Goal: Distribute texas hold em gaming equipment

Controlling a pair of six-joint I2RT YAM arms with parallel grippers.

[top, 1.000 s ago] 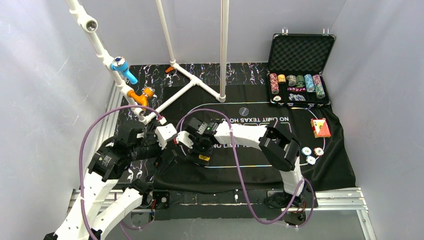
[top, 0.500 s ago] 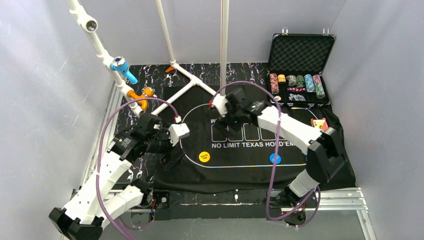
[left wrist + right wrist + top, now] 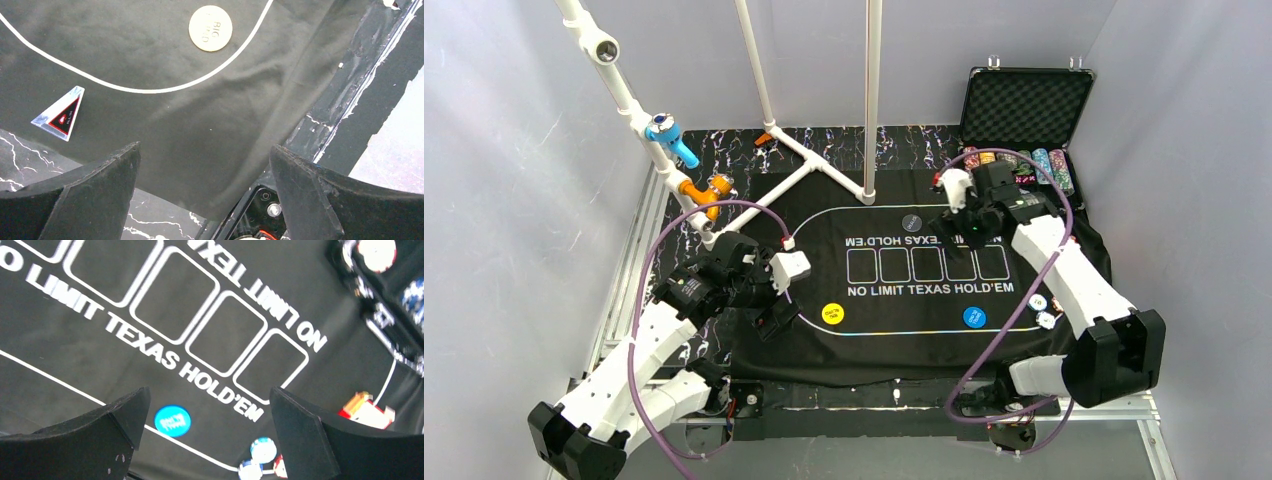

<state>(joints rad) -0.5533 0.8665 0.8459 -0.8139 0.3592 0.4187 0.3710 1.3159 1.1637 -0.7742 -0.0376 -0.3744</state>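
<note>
I am looking down on the felt mat (image 3: 894,345) lying flat, with the case (image 3: 1024,105) standing open at its far right corner. On the mat, the big-blind disc (image 3: 832,313) is sitting near left, the second disc (image 3: 974,317) near right, and a few chips (image 3: 1038,301) are lying just right of that.

You are getting soft, even light overhead, pale walls (image 3: 514,250) bouncing it, faint shadows falling on the mat (image 3: 894,345), your right wrist view smearing — lettering (image 3: 150,352) and chips (image 3: 263,449) blurring — left wrist view rendering creases (image 3: 280,100) crisply.
</note>
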